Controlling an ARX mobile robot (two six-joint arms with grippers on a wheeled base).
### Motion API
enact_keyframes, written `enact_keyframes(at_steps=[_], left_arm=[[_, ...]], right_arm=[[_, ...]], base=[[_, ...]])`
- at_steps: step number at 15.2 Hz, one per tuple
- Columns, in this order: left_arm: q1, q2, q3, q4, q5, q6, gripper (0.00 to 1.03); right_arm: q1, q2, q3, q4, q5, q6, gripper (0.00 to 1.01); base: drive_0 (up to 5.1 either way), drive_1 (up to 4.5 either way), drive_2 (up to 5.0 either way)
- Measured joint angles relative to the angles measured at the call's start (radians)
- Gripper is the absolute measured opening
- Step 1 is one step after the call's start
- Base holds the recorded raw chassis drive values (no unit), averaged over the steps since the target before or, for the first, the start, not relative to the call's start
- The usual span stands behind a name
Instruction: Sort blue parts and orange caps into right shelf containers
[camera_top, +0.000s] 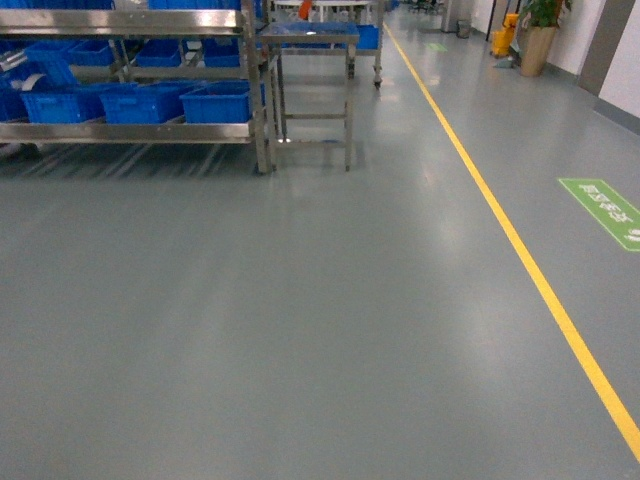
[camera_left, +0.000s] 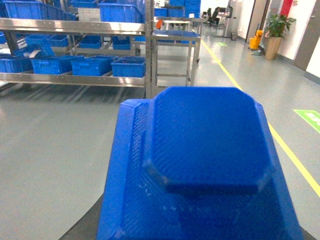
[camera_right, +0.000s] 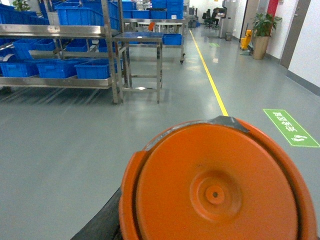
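Both pincers are partly closed. In the left wrist view a blue part (camera_left: 205, 165) is filling the lower frame right below the camera, its raised, flat-topped block with clipped corners sitting on a wider textured base; whether the left pincer is grasping it is not visible. In the right wrist view an orange cap (camera_right: 217, 185) is taking up the lower frame in the same way: round, with a raised rim, a shallow central boss and a small hole at its middle. Whatever is carrying it is hidden too.

Both wrist cameras are looking forward and roughly level across the grey floor (camera_top: 300, 320), so both arms are being held out ahead with the wrists pointing toward the racks. Neither arm is appearing in the head view.

The containers (camera_top: 140, 102) are sitting in a row on the lower tier of a steel shelf (camera_top: 130, 132) at the upper left of the head view, well away from the robot; more blue crates are standing on the tiers above. A small steel table (camera_top: 308, 40) is standing just beside the shelf's right end. A yellow line (camera_top: 520, 255) is running along the floor on the right, with a green floor sign (camera_top: 603, 212) beyond it and a potted plant (camera_top: 540, 35) by the far wall.
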Motion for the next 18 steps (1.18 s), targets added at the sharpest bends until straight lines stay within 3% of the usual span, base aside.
enact_keyframes(at_steps=[1,18], left_arm=[[0.0,0.0,0.0,0.0,0.0,0.0,0.42],[0.0,0.0,0.0,0.0,0.001,0.0,0.42]], right_arm=[[0.0,0.0,0.0,0.0,0.0,0.0,0.43],[0.0,0.0,0.0,-0.005,0.0,0.0,0.43]], base=[[-1.5,-1.5,-1.5],[-0.1,4.18,-4.3]])
